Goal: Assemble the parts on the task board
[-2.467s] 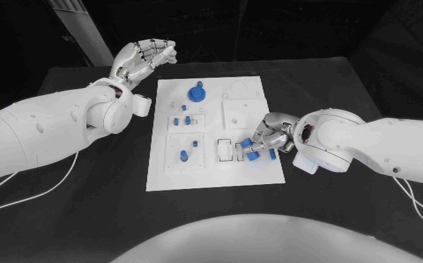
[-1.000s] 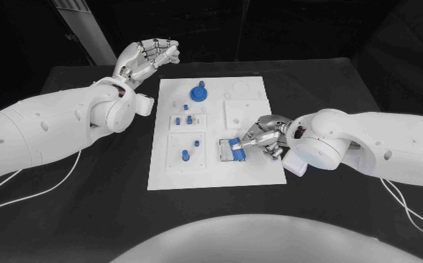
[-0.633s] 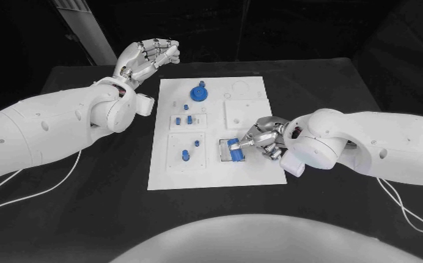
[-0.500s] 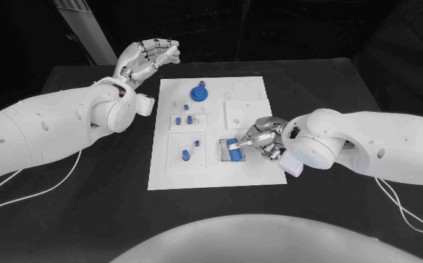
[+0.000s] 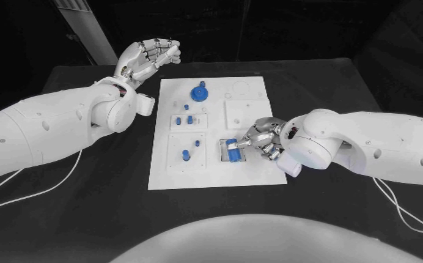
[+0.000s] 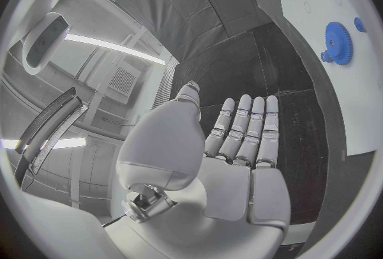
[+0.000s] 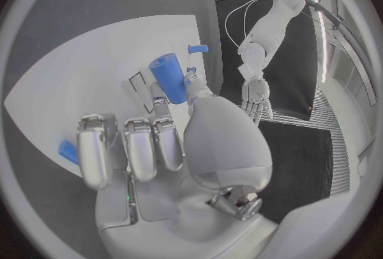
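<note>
Part: blue cylinder over the slotted holder on the task board, near its right edge.
Handling: likely light, rigid, smooth plastic; best pinched across its round sides.
Right hand: pinching the cylinder.
Left hand: raised beyond the board's far left corner, fingers spread, holding nothing.

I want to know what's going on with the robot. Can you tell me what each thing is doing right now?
Left robot hand: raised beyond the board's far left corner, fingers apart, holding nothing.
Right robot hand: down on the board, holding the blue cylinder.
Blue cylinder: lying at a slot on the board's near right part.
Blue gear: lying flat at the board's far end.
Task board: lying flat on the table.
</note>
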`<state>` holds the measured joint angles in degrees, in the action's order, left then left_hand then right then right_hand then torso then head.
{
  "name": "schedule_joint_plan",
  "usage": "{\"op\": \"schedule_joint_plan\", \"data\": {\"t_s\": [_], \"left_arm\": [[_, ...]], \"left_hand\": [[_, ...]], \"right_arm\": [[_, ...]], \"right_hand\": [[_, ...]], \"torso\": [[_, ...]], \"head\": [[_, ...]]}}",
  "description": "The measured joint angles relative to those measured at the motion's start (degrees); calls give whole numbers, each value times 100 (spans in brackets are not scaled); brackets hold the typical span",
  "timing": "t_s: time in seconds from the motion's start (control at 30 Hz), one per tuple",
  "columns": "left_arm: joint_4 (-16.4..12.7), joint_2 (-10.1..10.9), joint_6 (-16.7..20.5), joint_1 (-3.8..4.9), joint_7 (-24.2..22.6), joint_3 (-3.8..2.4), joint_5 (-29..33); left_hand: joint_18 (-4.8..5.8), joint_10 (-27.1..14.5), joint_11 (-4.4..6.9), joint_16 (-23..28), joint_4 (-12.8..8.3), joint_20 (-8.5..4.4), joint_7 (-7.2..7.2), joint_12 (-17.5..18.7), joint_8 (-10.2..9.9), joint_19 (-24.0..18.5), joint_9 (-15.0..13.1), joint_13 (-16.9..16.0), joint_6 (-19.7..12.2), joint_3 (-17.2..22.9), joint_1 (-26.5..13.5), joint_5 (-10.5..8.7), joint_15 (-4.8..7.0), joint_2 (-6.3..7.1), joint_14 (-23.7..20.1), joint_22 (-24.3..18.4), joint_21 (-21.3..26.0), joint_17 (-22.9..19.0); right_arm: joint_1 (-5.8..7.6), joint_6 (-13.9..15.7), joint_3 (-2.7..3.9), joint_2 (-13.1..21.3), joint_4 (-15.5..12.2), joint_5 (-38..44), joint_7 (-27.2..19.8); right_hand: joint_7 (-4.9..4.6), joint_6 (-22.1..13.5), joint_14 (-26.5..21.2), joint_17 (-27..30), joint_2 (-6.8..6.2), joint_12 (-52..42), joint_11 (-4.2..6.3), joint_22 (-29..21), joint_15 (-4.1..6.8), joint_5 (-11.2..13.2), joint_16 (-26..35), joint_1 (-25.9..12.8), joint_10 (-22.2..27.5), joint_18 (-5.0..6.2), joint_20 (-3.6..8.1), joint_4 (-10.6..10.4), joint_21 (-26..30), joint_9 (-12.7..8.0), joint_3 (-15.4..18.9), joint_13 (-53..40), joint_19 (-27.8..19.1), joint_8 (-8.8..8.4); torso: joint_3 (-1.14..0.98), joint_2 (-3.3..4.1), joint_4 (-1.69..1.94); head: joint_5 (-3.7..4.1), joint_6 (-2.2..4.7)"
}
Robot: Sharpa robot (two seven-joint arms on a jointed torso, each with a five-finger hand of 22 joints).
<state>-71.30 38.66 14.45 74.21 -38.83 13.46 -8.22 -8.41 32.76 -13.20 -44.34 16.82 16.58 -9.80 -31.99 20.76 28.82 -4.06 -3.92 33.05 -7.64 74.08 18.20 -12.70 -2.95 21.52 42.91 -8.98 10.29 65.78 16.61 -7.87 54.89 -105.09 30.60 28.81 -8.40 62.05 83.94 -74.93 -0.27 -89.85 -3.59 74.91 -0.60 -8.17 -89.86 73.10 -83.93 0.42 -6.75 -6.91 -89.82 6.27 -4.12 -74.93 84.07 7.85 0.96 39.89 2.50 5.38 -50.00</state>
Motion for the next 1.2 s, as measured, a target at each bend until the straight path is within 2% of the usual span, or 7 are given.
{"op": "schedule_joint_plan", "data": {"t_s": [0.07, 0.17, 0.43, 0.57, 0.77, 1.2], "left_arm": [[0, 0, 0, 0, 0, 0, 0], [-2, 0, 0, 0, 0, 0, 0], [-2, 1, -1, 0, 0, 0, 0], [-2, 2, -2, 0, 0, 0, 0], [-5, 8, -2, 0, 0, 0, 0], [-7, 13, -6, 0, 0, 0, 0]], "left_hand": [[0, 0, 0, 0, 0, 0, 0, 0, 0, 0, 0, 0, 0, 0, 0, 0, 0, 0, 0, 0, 0, 0], [0, 0, 0, 0, 0, 0, 0, 0, 0, 0, 0, 0, 0, 0, 0, 0, 0, 0, 0, 0, 0, 0], [0, 0, 0, 0, 0, 0, 0, 0, 0, 0, 0, 0, 0, 0, 0, 0, 0, 0, 0, 0, 0, 1], [0, 0, 0, 0, 0, 0, 0, 0, 0, 0, 0, 0, 0, 0, 0, 0, 0, 0, 0, 0, 0, 1], [0, 0, 0, 0, -16, 0, 0, 0, 20, 0, 0, 1, 0, -16, 26, 4, 0, -26, 0, -7, 22, -14], [0, -21, -22, -49, 0, 0, 0, -23, 55, 0, 0, 5, 0, -32, 4, 88, 2, -49, -2, -14, 22, -56]], "right_arm": [[0, 13, 0, -5, 1, 38, 30], [0, 27, 0, -9, 2, 102, 72], [0, 40, 0, -27, 3, 288, 160], [0, 40, 0, -36, 4, 379, 201], [0, 36, 0, -67, 14, 503, 245], [0, -14, 1, -96, 14, 733, 288]], "right_hand": [[81, 85, 0, 0, -30, 0, 0, 0, 0, 36, 0, -32, 0, 0, 0, -19, 0, -1, 20, 0, 0, -10], [134, 151, 0, 0, -50, 0, 0, 0, 0, 56, 0, -71, 0, 0, 0, -65, 0, -1, 66, 0, 0, -11], [183, 240, 0, 0, -146, 0, 0, 0, 0, 96, 0, -232, 0, 0, 0, -199, 0, 5, 251, 0, 0, -44], [178, 274, 0, 0, -162, 0, 0, 0, 0, 237, 0, -326, 0, 0, 0, -292, 0, 17, 374, 0, 0, -75], [180, 276, 0, 0, -220, 0, 0, 0, 0, 324, 0, -383, 0, 0, 0, -390, 0, 19, 512, 0, 0, -98], [177, 292, 0, 0, -327, 0, 0, 0, 0, 404, 0, -461, 0, 0, 0, -542, 0, 48, 735, 0, 0, -121]], "torso": [[1, 0, 0], [1, -1, 0], [1, -3, 0], [0, -3, 0], [-1, -3, 0], [-1, -3, -1]], "head": [[0, 0], [2, 0], [1, 0], [1, 0], [-2, 0], [-14, 0]]}}
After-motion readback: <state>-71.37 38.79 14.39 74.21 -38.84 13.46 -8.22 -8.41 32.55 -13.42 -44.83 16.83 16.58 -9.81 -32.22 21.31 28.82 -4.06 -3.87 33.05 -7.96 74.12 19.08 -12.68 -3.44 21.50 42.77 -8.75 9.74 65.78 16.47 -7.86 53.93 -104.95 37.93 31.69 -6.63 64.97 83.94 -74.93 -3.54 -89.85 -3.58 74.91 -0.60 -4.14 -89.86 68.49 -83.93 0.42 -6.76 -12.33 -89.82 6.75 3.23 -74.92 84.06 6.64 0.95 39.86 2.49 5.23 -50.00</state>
